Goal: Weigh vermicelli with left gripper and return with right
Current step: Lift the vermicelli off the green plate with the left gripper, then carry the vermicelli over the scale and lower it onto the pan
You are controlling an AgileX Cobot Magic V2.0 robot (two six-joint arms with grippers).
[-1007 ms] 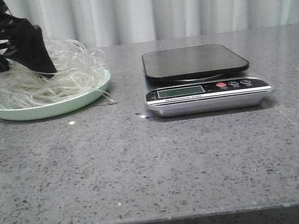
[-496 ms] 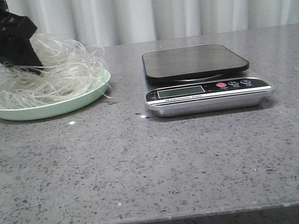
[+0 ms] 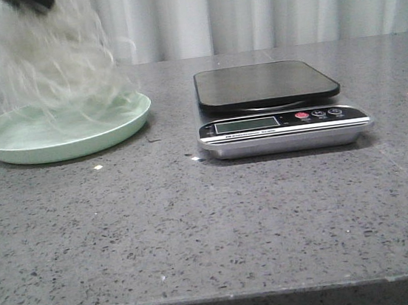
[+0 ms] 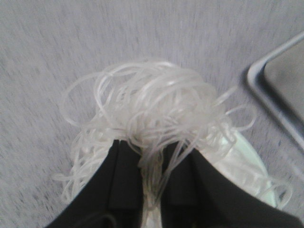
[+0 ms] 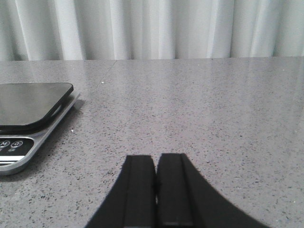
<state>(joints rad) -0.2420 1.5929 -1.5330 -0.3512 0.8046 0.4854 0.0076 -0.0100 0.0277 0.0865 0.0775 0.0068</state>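
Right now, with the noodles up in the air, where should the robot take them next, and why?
Probably sideways toward the scale, the left end effector carrying the vermicelli over its dark platform. The tangle is pinched between the fingers and hangs above the green plate, its lowest strands near the plate. The platform is bare, so weighing looks like the step ahead.

The left pincer (image 4: 151, 164) is raised and clamped around strands, while the right pincer (image 5: 156, 164) hangs low, fingers pressed together.

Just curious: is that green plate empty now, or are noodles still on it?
Nearly empty. The vermicelli hangs lifted from the left gripper, only trailing strands near the plate; whether they touch it, cannot tell.
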